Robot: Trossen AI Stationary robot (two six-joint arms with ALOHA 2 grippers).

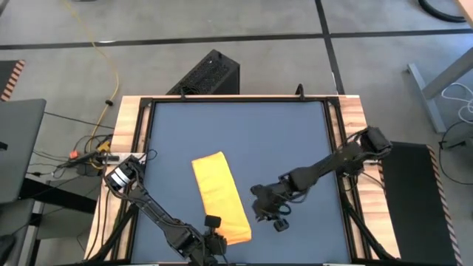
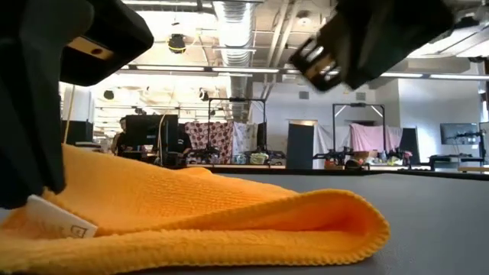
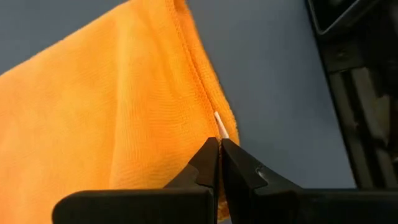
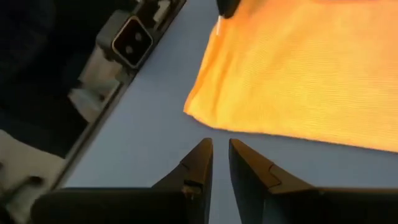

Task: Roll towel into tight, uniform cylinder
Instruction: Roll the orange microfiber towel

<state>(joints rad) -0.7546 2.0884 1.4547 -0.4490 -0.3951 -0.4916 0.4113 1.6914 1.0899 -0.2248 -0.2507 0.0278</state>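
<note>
Left gripper (image 3: 220, 152) pinched on towel (image 1: 219, 196) corner; right gripper (image 4: 220, 154) beside

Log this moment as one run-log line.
towel: folded strip, flat | left gripper: shut on towel's near end | right gripper: beside towel, empty

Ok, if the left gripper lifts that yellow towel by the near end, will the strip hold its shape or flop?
Probably flop: the towel looks like soft knit cloth, folded into a long strip with a puffy fold edge. It likely drapes and may unfold. The left gripper, shut at its edge, grips little, so it could slip.
</note>
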